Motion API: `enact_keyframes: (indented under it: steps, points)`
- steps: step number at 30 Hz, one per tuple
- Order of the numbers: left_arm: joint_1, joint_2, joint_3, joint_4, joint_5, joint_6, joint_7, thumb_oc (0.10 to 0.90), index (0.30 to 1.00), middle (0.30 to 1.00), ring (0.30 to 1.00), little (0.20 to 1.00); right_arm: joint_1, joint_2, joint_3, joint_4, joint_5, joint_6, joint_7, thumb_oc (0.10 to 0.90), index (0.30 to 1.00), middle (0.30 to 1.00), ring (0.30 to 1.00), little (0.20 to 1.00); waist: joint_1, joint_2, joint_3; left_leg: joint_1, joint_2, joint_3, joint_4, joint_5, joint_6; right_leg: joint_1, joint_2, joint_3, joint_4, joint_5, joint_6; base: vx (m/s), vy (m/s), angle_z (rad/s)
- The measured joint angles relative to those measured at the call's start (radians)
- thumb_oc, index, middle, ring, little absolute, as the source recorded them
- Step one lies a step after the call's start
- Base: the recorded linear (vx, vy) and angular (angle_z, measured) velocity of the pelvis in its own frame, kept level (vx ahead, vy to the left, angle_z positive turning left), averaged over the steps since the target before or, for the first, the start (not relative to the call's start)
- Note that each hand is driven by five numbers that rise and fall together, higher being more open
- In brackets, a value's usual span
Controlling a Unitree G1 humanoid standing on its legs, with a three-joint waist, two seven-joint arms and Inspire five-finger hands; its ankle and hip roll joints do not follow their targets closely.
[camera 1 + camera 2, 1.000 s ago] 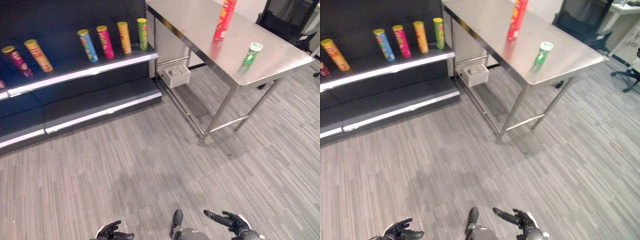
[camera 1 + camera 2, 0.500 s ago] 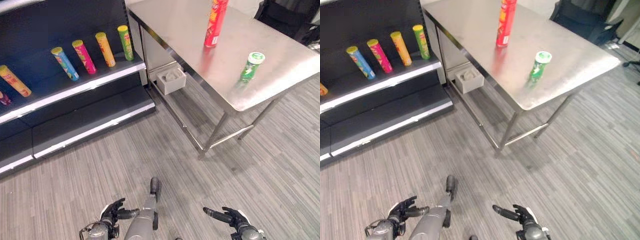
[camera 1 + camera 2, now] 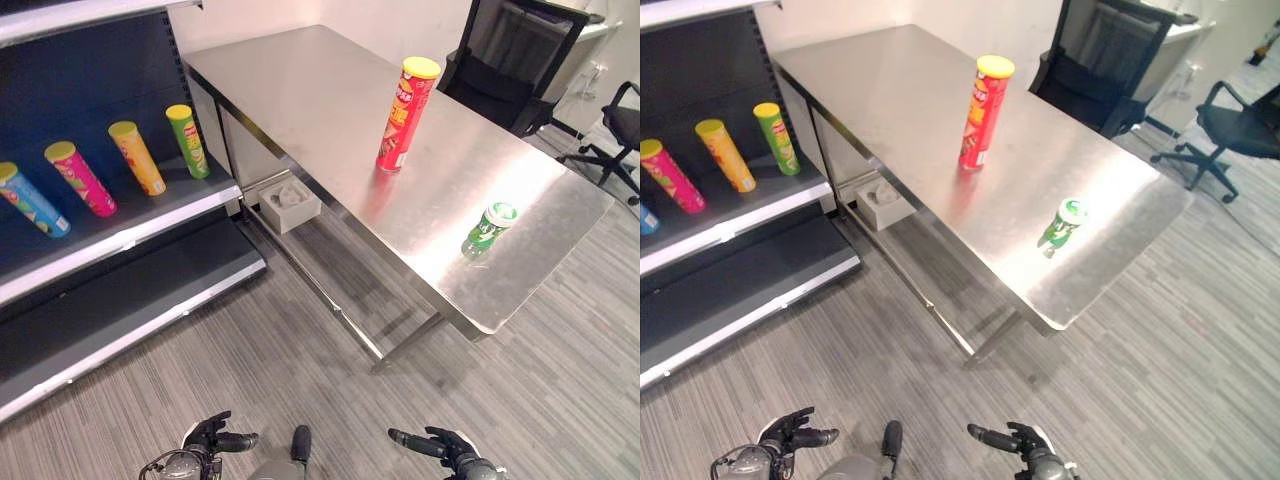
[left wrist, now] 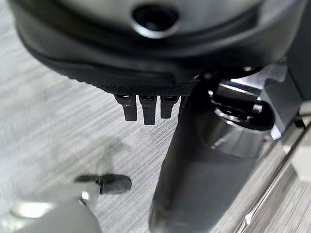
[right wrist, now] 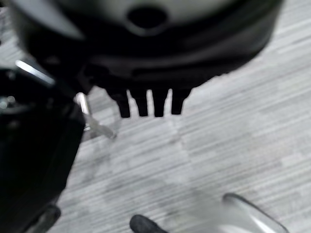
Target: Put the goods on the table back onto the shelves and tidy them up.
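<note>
Two cans wait on the steel table, more stand on the shelf.

The steel table [image 3: 300, 110] is the landmark. Left of it, the dark shelf [image 3: 120, 235] carries blue [image 3: 30, 200], pink [image 3: 80, 178], orange [image 3: 137, 157] and green [image 3: 187, 141] chip cans. Near the table's middle stands a tall red chip can [image 3: 405, 113], and a short green can [image 3: 487, 226] stands toward its right end; both appear still to be shelved. Low before the table, the left hand [image 3: 212, 438] and right hand [image 3: 440, 447] hang with relaxed fingers, holding nothing.
</note>
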Motion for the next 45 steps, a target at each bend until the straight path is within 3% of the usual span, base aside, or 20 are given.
enact_keyframes:
  steps: [1,2,4,6,8,10,13,16,20,22,24,25,28,30,33,35,40,45]
  points:
    - [-0.002,0.000,-0.005,0.002,0.000,0.005,0.001,0.800,0.900,0.900,0.900,0.900,-0.002,0.000,0.000,0.006,0.000,0.005,-0.001,0.800,0.900,0.900,0.900,0.900,-0.014,0.008,0.007,0.006,-0.009,-0.007,0.012,-0.017,0.015,-0.074,-0.033,-0.001,0.057,-0.003,0.000,0.20,-0.027,0.16]
    - [-0.002,-0.003,-0.026,-0.001,0.000,0.008,0.001,0.800,0.900,0.900,0.900,0.900,0.011,-0.004,-0.007,0.008,0.000,0.016,-0.002,0.800,0.900,0.900,0.900,0.900,-0.013,0.026,0.019,0.026,-0.010,-0.007,0.013,-0.039,0.011,-0.102,-0.095,-0.064,-0.015,-0.033,-0.009,0.22,-0.111,0.01]
    - [0.012,-0.002,-0.037,0.000,0.000,0.010,0.002,0.800,0.900,0.900,0.900,0.900,0.032,-0.004,-0.016,0.001,0.005,0.020,-0.001,0.800,0.900,0.900,0.900,0.900,-0.014,0.043,0.027,0.064,-0.012,0.005,0.011,-0.056,-0.022,-0.081,-0.187,-0.192,-0.360,-0.033,-0.016,0.19,-0.175,-0.14]
    - [0.021,0.005,-0.034,0.002,0.000,0.011,0.010,0.800,0.900,0.900,0.900,0.900,0.033,-0.004,-0.017,0.002,0.004,0.021,-0.001,0.800,0.900,0.900,0.900,0.900,-0.015,0.040,0.027,0.085,-0.014,0.004,-0.001,-0.064,-0.033,-0.035,-0.194,-0.267,-0.724,0.029,0.006,0.16,-0.194,-0.02]
    - [0.016,0.014,-0.027,0.005,0.005,0.011,0.019,0.800,0.900,0.900,0.900,0.900,0.039,-0.001,-0.029,0.002,0.004,0.021,0.001,0.800,0.900,0.900,0.900,0.900,-0.019,0.021,0.033,0.095,-0.016,-0.021,-0.001,-0.075,-0.049,0.000,-0.147,-0.225,-0.970,0.109,0.032,0.12,-0.143,0.39]
    - [0.022,0.021,-0.019,-0.005,0.018,0.010,0.020,0.800,0.900,0.900,0.900,0.900,0.049,0.005,-0.028,0.005,0.005,0.023,0.000,0.800,0.900,0.900,0.900,0.900,-0.031,-0.013,0.019,0.112,-0.019,-0.045,-0.001,-0.089,-0.054,0.032,-0.112,-0.192,-0.956,0.174,0.024,0.10,-0.144,0.59]
    - [0.072,0.033,-0.011,-0.038,0.019,0.008,0.020,0.800,0.900,0.900,0.900,0.900,0.088,0.017,-0.042,0.028,0.008,0.016,0.000,0.800,0.900,0.900,0.900,0.900,-0.020,-0.081,-0.032,0.129,-0.029,-0.051,-0.001,-0.121,-0.080,0.104,-0.078,-0.196,-0.977,0.237,-0.042,0.07,-0.114,0.10]
    - [0.088,0.013,-0.037,-0.100,0.018,0.014,0.016,0.800,0.900,0.900,0.900,0.900,0.066,-0.012,-0.177,0.092,0.020,0.015,-0.025,0.800,0.900,0.900,0.900,0.900,-0.039,-0.056,-0.039,0.134,0.040,-0.036,0.004,-0.134,-0.117,0.107,-0.010,-0.197,-0.973,0.216,-0.081,0.10,-0.065,0.03]
    - [0.096,0.012,-0.018,-0.118,0.019,0.010,0.015,0.800,0.900,0.900,0.900,0.900,0.082,-0.074,-0.321,0.087,0.064,0.021,-0.046,0.800,0.900,0.900,0.900,0.900,-0.077,-0.037,-0.046,0.158,0.074,-0.007,0.011,-0.150,-0.141,0.128,0.025,-0.188,-0.972,0.199,-0.098,0.11,0.002,-0.16]
    - [0.113,0.006,0.020,-0.131,0.019,0.009,0.008,0.800,0.900,0.900,0.900,0.900,0.102,-0.112,-0.525,0.054,0.115,0.022,-0.051,0.800,0.900,0.900,0.900,0.900,-0.092,-0.015,-0.053,0.182,0.082,0.016,-0.002,-0.156,-0.145,0.139,0.035,-0.166,-0.973,0.196,-0.095,0.10,0.033,-0.24]
    - [0.133,0.002,0.054,-0.131,0.022,0.008,0.003,0.800,0.900,0.900,0.900,0.900,0.166,-0.196,-0.613,-0.052,0.147,0.029,-0.084,0.800,0.900,0.900,0.900,0.900,-0.116,0.000,-0.061,0.197,0.084,0.025,-0.004,-0.170,-0.145,0.157,0.037,-0.162,-0.980,0.184,-0.086,0.05,0.021,-0.19]
    - [0.142,-0.001,0.054,-0.113,0.029,0.007,-0.005,0.800,0.900,0.900,0.900,0.900,0.243,-0.297,-0.659,-0.202,0.151,0.035,-0.104,0.800,0.900,0.900,0.900,0.900,-0.126,0.025,-0.076,0.203,0.083,0.042,-0.007,-0.173,-0.142,0.155,0.037,-0.146,-0.980,0.182,-0.084,0.02,0.016,-0.22]
    - [0.160,-0.017,0.047,-0.066,0.072,0.007,-0.008,0.800,0.900,0.900,0.900,0.900,0.318,-0.409,-0.710,-0.527,0.148,0.034,-0.161,0.800,0.900,0.900,0.900,0.900,-0.171,0.041,-0.084,0.206,0.087,0.065,-0.007,-0.175,-0.141,0.149,0.041,-0.131,-0.980,0.179,-0.078,0.00,0.001,-0.23]
    - [0.158,-0.038,0.036,-0.034,0.101,0.010,-0.015,0.800,0.900,0.900,0.900,0.900,0.309,-0.446,-0.714,-0.707,0.147,-0.011,-0.179,0.800,0.900,0.900,0.900,0.900,-0.176,0.037,-0.082,0.208,0.091,0.077,-0.007,-0.175,-0.141,0.144,0.049,-0.113,-0.980,0.184,-0.083,-0.01,-0.006,-0.24]
    - [0.170,-0.064,0.012,-0.040,0.131,0.008,-0.045,0.800,0.900,0.900,0.900,0.900,0.263,-0.475,-0.641,-0.995,0.115,-0.022,-0.165,0.800,0.900,0.900,0.900,0.900,-0.172,0.030,-0.080,0.210,0.101,0.095,-0.007,-0.175,-0.140,0.142,0.057,-0.112,-0.980,0.183,-0.084,0.00,0.002,-0.05]
    - [0.174,-0.069,-0.003,-0.040,0.142,0.008,-0.052,0.800,0.900,0.900,0.900,0.900,0.217,-0.475,-0.584,-1.099,0.099,-0.098,-0.128,0.800,0.900,0.900,0.900,0.900,-0.164,0.034,-0.083,0.209,0.107,0.101,-0.007,-0.168,-0.150,0.142,0.060,-0.113,-0.980,0.183,-0.085,-0.01,-0.012,0.04]
    - [0.175,-0.070,-0.002,-0.082,0.145,-0.003,-0.053,0.800,0.900,0.900,0.900,0.900,0.124,-0.477,-0.446,-1.123,0.067,-0.134,-0.060,0.800,0.900,0.900,0.900,0.900,-0.076,0.037,-0.084,0.202,0.113,0.103,-0.002,-0.163,-0.158,0.140,0.064,-0.118,-0.980,0.185,-0.085,-0.01,-0.008,0.07]
    - [0.181,-0.067,-0.001,-0.102,0.149,-0.004,-0.052,0.800,0.900,0.900,0.900,0.900,0.124,-0.476,-0.377,-1.030,0.033,-0.115,-0.019,0.800,0.900,0.900,0.900,0.900,-0.062,0.050,-0.081,0.197,0.113,0.084,-0.001,-0.162,-0.159,0.140,0.061,-0.143,-0.980,0.190,-0.093,-0.01,-0.014,0.14]
